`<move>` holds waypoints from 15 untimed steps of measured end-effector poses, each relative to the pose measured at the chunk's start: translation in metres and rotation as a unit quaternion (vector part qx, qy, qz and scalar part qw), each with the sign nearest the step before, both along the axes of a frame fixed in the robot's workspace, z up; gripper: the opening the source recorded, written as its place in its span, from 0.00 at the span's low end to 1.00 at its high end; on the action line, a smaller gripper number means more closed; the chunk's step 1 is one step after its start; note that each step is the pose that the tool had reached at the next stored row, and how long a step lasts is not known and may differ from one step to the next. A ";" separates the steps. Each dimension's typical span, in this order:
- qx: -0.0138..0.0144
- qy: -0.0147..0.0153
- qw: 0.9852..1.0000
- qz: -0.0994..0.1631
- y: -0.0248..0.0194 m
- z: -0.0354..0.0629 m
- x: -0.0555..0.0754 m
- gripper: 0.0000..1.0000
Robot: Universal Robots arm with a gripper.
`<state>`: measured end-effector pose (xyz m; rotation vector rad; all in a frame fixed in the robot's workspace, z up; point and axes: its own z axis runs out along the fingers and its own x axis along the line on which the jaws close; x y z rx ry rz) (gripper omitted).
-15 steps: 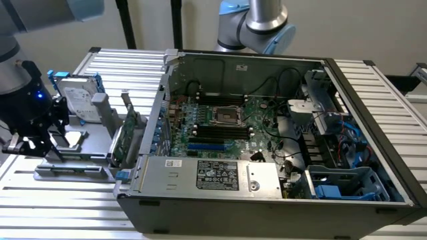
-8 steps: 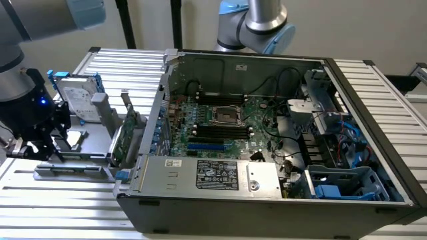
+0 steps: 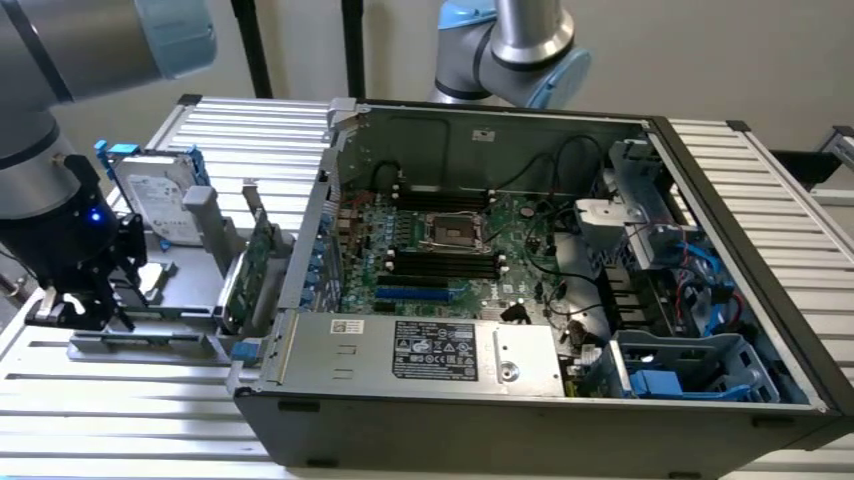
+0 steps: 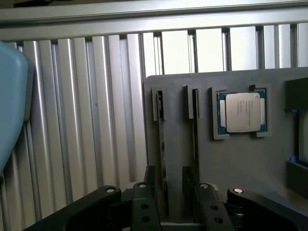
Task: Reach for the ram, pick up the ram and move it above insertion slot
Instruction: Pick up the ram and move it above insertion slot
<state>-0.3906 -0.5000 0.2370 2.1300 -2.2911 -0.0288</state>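
Note:
The ram stands on edge in a narrow slot of the grey holder plate, and I see it as a thin dark strip. My gripper is low over its near end and open, with one black finger on each side of the strip and a gap still showing. In the exterior view the gripper hangs over the grey holder, at that view's left of the open computer case. The motherboard's black memory slots lie inside the case beside the CPU socket.
A second narrow slot runs beside the ram, and a CPU chip sits in a recess of the holder. The silver hard drive with blue rails stands behind the gripper, and the green expansion card stands between the gripper and the case wall. A second arm rises behind the case.

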 end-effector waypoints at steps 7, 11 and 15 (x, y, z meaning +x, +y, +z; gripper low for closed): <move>0.000 0.000 1.000 0.006 -0.0008 -0.0128 0.000 0.36; 0.000 0.000 1.000 0.010 -0.0029 -0.0176 0.000 0.36; 0.000 0.000 1.000 0.013 -0.0050 -0.0216 0.000 0.36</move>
